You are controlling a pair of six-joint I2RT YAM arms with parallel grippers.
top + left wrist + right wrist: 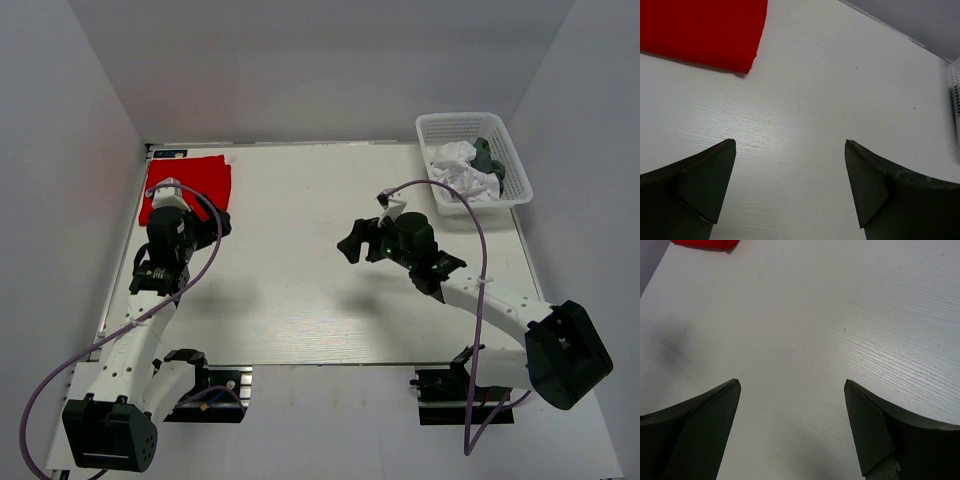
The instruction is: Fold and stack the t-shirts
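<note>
Red t-shirt (188,185): folded to a flat rectangle at the far left corner of the table (300,300). Its longer side runs left to right along the far edge.
White t-shirts (460,170): crumpled in the mesh basket (462,121) at the far right corner. No long axis can be read from the heap.
Dark grey-green t-shirt (488,158): in the same basket, at the far side of the white heap and mostly hidden.
Left gripper (790,145): jaws spread wide with nothing between them and bare table under them. It sits just beside the near right corner of the red fold. In its wrist view the red cloth lies ahead and to the left, apart from both fingers.
Right gripper (792,385): jaws spread wide and empty, over the middle of the table. It points left, and the red cloth shows only as a sliver at the far top left of its wrist view.
Key relation: the unfolded shirts lie behind and to the right of the right gripper, opposite to where its jaws face.
Nearer arm: the right one, judged from the top view. The left arm is well apart from the basket.
Step (judgement): one shirt is done. The next is to fetch one from the basket.
Next move needs (judgement): the right wrist turned round toward the far right corner, then lowered over the basket rim onto the white heap.
</note>
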